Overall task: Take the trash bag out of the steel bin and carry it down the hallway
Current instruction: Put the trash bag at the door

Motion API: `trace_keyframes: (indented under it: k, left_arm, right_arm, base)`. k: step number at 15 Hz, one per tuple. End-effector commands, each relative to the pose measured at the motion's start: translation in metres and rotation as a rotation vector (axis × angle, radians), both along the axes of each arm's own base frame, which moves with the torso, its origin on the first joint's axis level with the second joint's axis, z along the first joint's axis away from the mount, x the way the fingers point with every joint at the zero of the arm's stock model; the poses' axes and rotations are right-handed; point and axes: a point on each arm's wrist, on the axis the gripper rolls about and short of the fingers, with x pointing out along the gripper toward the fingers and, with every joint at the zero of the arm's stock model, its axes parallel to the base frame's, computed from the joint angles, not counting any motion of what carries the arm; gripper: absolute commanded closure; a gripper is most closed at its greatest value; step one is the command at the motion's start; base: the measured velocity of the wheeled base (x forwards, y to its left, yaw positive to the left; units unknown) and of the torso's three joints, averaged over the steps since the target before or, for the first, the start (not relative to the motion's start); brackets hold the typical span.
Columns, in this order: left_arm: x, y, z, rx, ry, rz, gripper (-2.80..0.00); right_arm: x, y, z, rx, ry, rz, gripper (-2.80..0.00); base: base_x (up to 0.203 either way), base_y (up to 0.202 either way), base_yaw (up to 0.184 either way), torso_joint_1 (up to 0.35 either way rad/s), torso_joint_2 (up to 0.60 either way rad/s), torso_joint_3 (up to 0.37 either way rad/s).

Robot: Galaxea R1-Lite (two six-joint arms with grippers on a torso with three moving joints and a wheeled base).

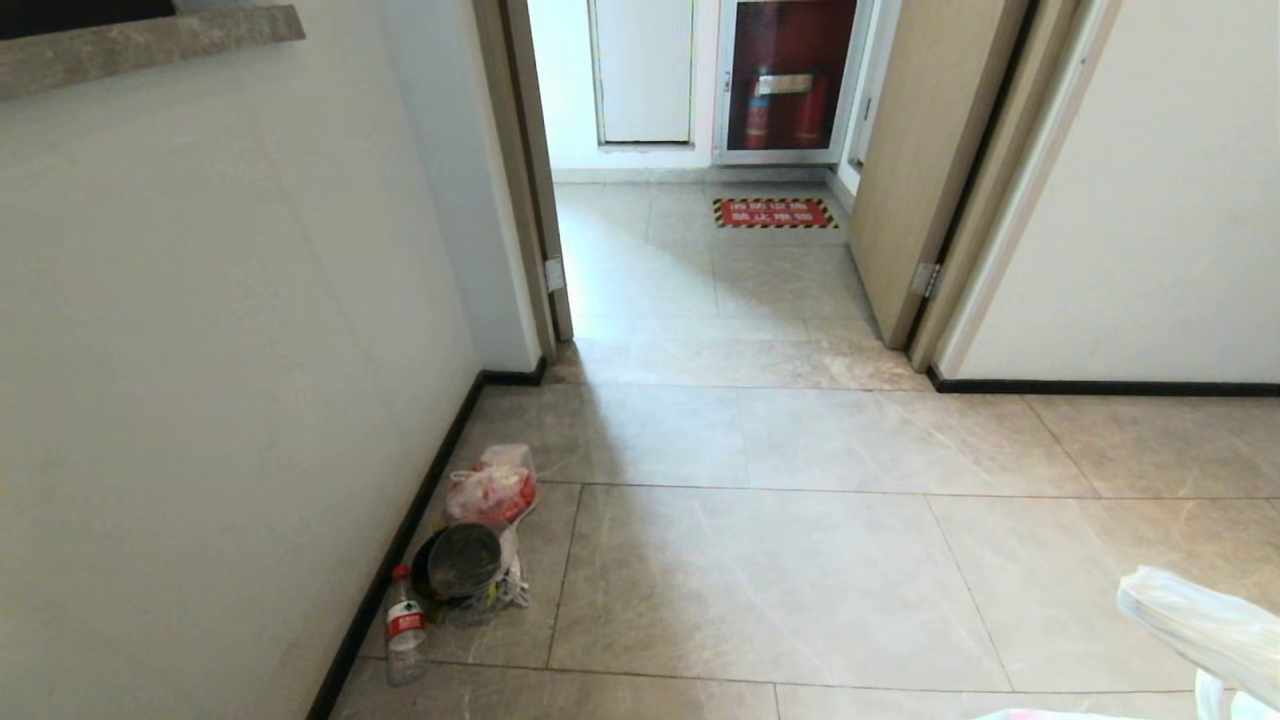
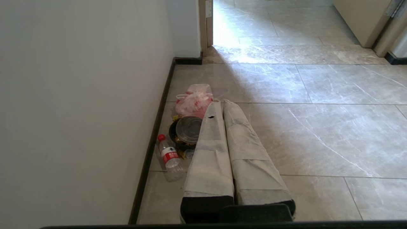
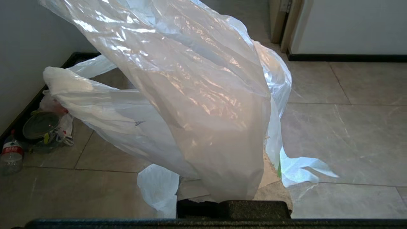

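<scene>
From the head view we look down a tiled hallway (image 1: pixel 760 560) toward an open doorway. Only a corner of the trash bag (image 1: pixel 1205 630) shows, low on our right, which fits a bag hanging from the right arm at our side and not out in front. Against the left wall sits a small pile of litter: a red-print bag (image 1: pixel 492 487), a black container (image 1: pixel 462 562) with a clear lid, and a bottle (image 1: pixel 405 625). We judge these are pushed to the baseboard to keep the walkway free. The steel bin is in none of our views, so the bag is already out of it and the carry is the step in hand.

In the left wrist view our left gripper (image 2: pixel 218 103) points out high over the floor, its two padded fingers (image 2: pixel 210 152) lying pressed together with nothing between them. It is idle, with the same litter pile in view below.

In the right wrist view the bag (image 3: pixel 197 95) fills most of the frame, draped over and in front of our right gripper (image 3: pixel 232 198), whose jaws are clamped tight on the thin plastic. One loop handle (image 3: pixel 82 92) trails free to the side. Holding the film pinched keeps the bag off the tiles; we judge a thin grip like this could slip or tear if the bag swings.
</scene>
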Motion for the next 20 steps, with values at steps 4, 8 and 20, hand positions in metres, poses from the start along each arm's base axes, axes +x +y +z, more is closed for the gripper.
trace_keyframes:
  k: [4,8,20]
  left_arm:
    - [0.0,0.0,0.0,0.0,0.0,0.001,0.0]
    - [0.0,0.0,0.0,0.0,0.0,0.001,0.0]
    - [0.0,0.0,0.0,0.0,0.0,0.001,0.0]
  right_arm:
    - [-0.003,0.0,-0.0009,-0.002,-0.039,0.0,0.0]
    - [-0.003,0.0,-0.0009,0.0,-0.04,0.0,0.0]
    - [-0.003,0.0,-0.001,-0.003,-0.038,0.001,0.0]
  base:
    - [0.0,0.0,0.0,0.0,0.0,0.0]
    - [0.003,-0.096,-0.003,0.002,0.0,0.0]
    - [0.0,-0.038,-0.001,0.0,0.0,0.001]
